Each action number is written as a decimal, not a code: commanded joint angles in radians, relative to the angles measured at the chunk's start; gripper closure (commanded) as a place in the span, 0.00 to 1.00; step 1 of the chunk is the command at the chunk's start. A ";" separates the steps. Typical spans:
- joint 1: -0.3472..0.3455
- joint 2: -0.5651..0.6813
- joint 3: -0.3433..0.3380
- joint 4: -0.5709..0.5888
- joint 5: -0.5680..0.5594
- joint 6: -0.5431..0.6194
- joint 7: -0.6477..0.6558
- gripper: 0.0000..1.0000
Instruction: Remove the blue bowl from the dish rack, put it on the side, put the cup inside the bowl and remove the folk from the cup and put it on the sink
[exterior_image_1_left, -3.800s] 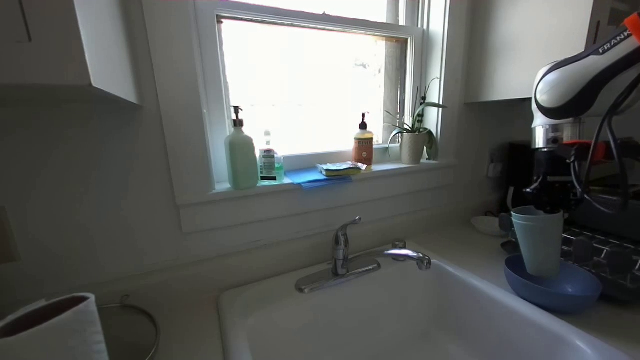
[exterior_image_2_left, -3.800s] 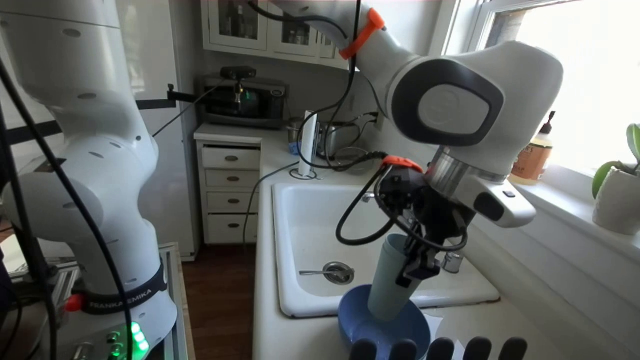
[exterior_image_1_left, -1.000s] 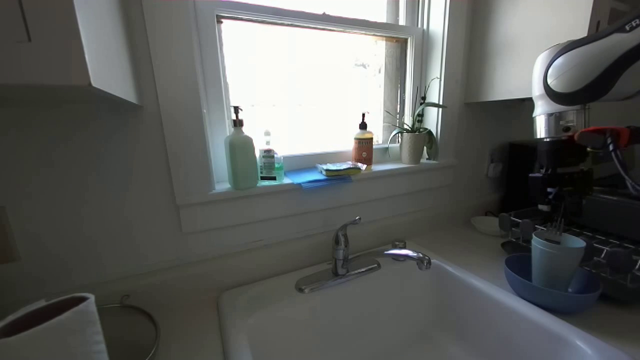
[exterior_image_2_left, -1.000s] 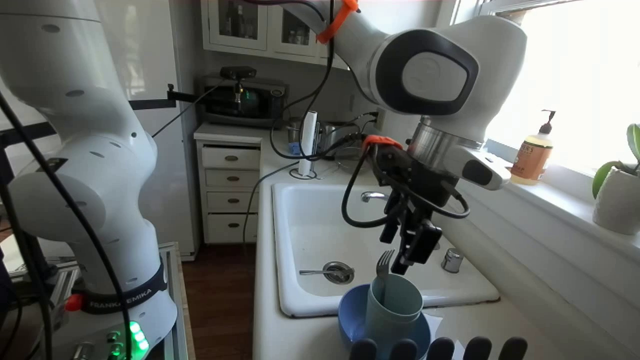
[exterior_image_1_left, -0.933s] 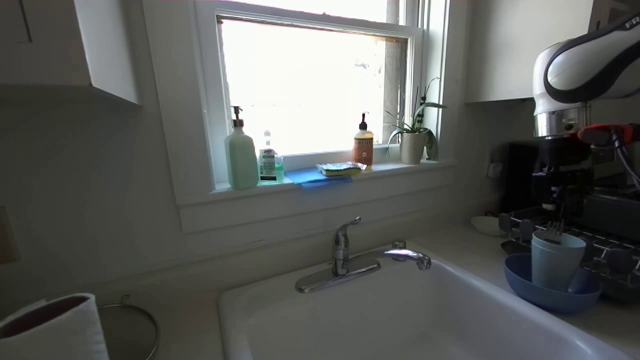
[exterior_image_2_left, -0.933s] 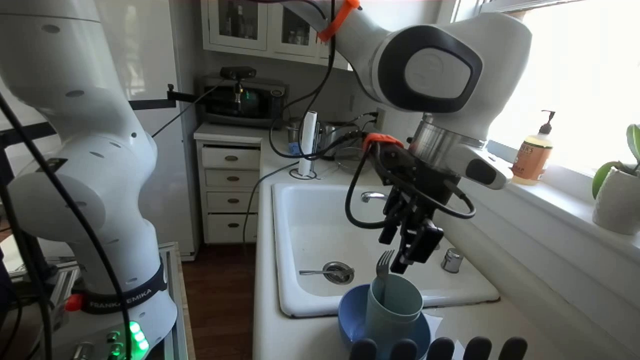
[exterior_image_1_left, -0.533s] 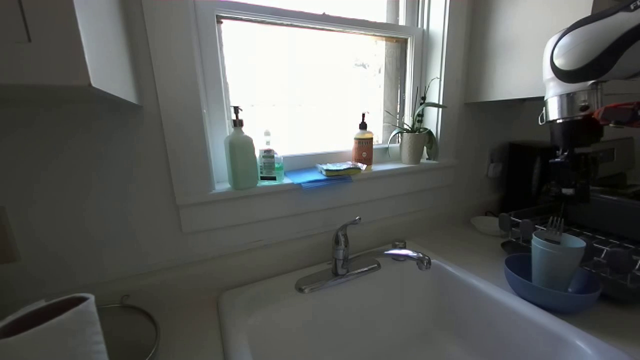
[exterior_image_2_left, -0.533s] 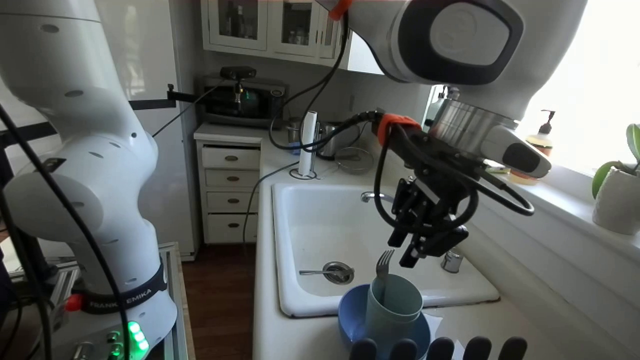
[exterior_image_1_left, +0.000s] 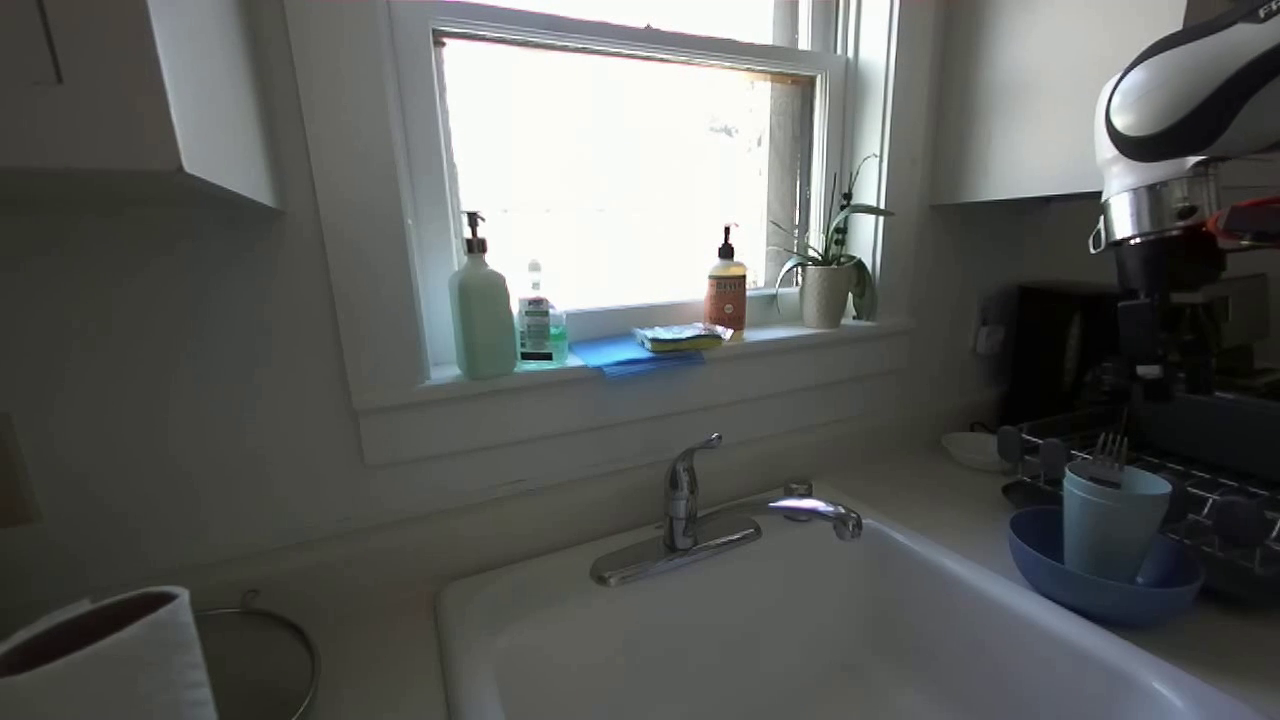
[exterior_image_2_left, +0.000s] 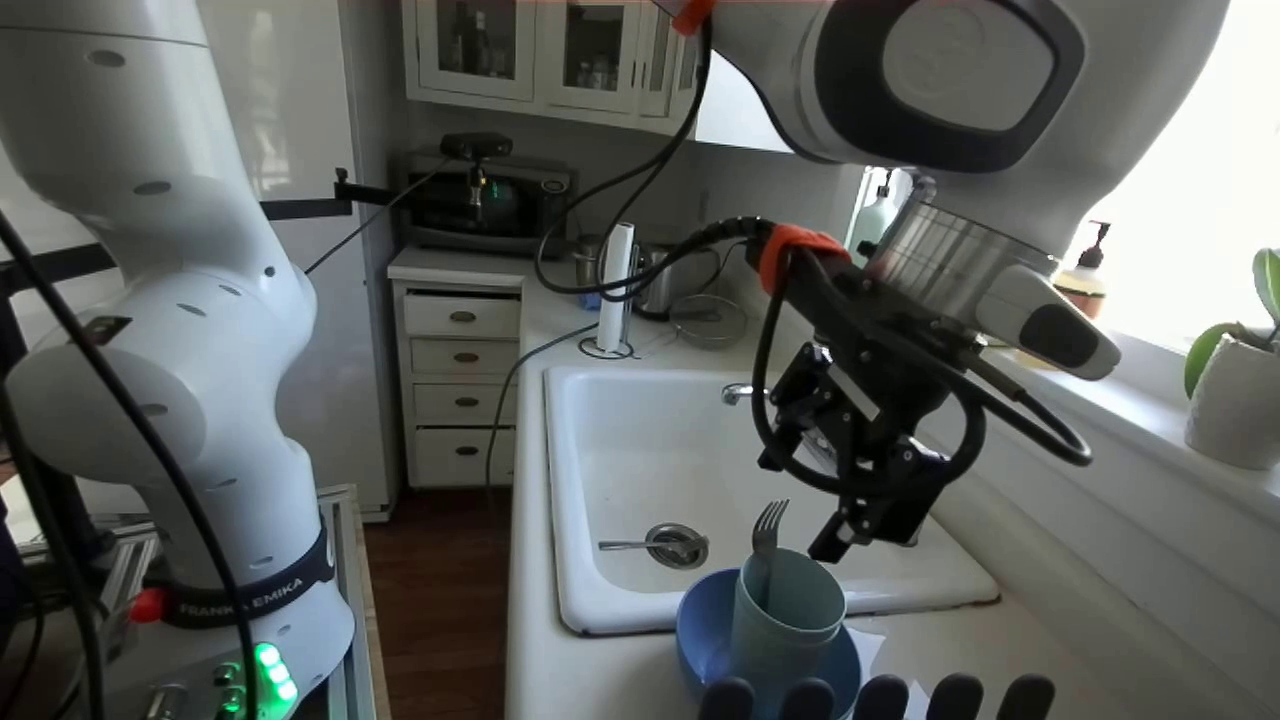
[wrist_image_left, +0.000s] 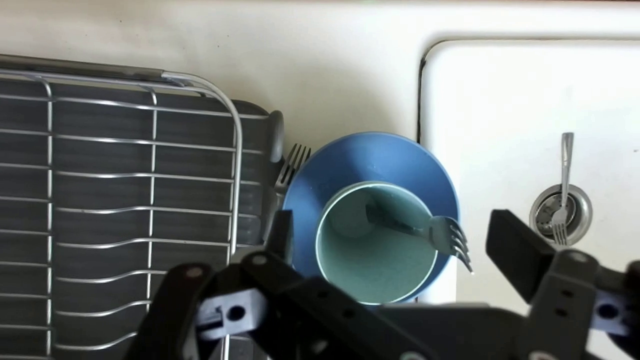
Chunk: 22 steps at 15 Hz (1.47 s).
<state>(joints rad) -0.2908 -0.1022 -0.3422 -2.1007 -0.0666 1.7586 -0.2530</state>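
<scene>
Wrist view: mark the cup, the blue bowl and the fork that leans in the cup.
Cup (wrist_image_left: 377, 256): wrist view, on its inner wall.
Blue bowl (wrist_image_left: 371, 153): wrist view, on its bare inside surface.
Fork (wrist_image_left: 442, 235): wrist view, on its head, just behind the tines.

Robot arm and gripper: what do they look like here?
The Franka Emika Panda arm is white and rounded, with a dark ring around a pale disc, a silver collar, black cables and orange wraps. A black base band reads FRANKA EMIKA, above green lights. The Robotiq gripper is black, with blocky fingers and pale metal plates.
</scene>
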 joint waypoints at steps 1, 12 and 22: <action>-0.005 0.005 0.004 0.003 0.001 -0.002 -0.001 0.00; 0.031 0.042 0.047 -0.102 0.108 0.130 -0.086 0.28; 0.059 0.059 0.097 -0.172 0.106 0.291 -0.069 0.26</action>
<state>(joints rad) -0.2384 -0.0319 -0.2532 -2.2450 0.0338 1.9921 -0.3257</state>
